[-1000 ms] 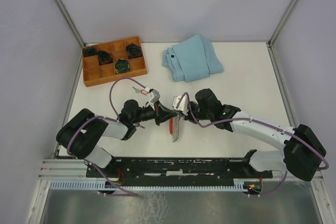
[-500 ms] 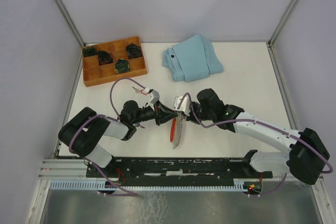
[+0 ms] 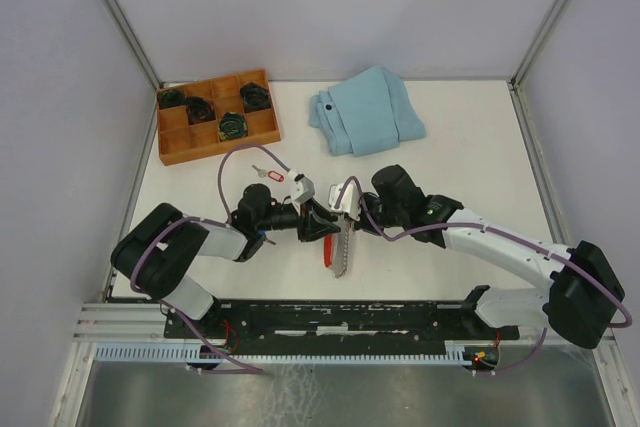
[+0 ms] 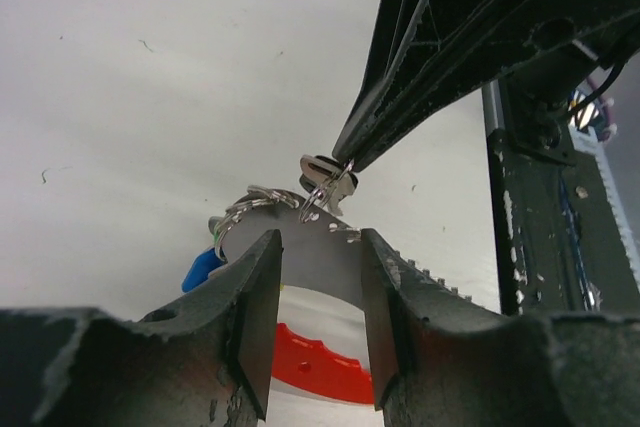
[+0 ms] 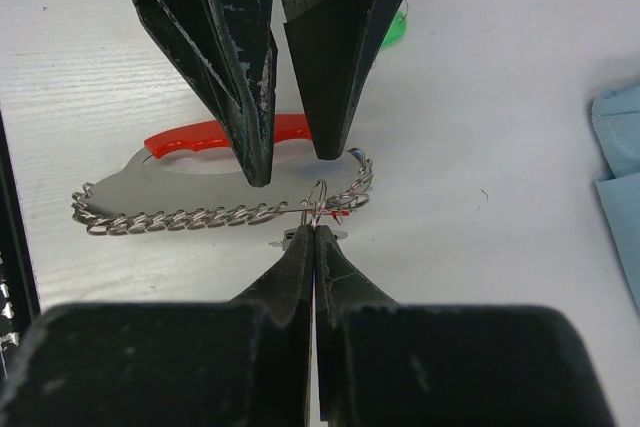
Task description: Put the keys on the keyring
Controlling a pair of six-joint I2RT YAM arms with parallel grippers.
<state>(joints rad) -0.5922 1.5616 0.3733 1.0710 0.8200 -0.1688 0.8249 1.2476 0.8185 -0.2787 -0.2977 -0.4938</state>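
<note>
The keyring [image 3: 336, 250] is a red curved strip [image 5: 215, 133] on a grey plate, with a row of silvery loops [image 5: 190, 217]. It hangs above the table between both arms. My left gripper [image 3: 318, 225] is open, its jaws [image 4: 320, 239] at the plate and red strip [image 4: 320, 362]. My right gripper [image 5: 316, 230] is shut on a small silver key [image 4: 322, 169] at the loops' end. Blue [image 4: 200, 269] and green [image 5: 396, 31] tags show by the keyring. A red-tagged key [image 3: 272, 175] lies apart on the table.
A wooden compartment tray [image 3: 200, 142] with dark coiled items stands at the back left. A folded light-blue cloth [image 3: 365, 112] lies at the back middle and shows in the right wrist view [image 5: 620, 147]. A metal rail [image 3: 330, 312] runs along the near edge.
My left gripper has opened at the keyring. The keyring still hangs at a slight slant. My right gripper stays shut at the loops.
</note>
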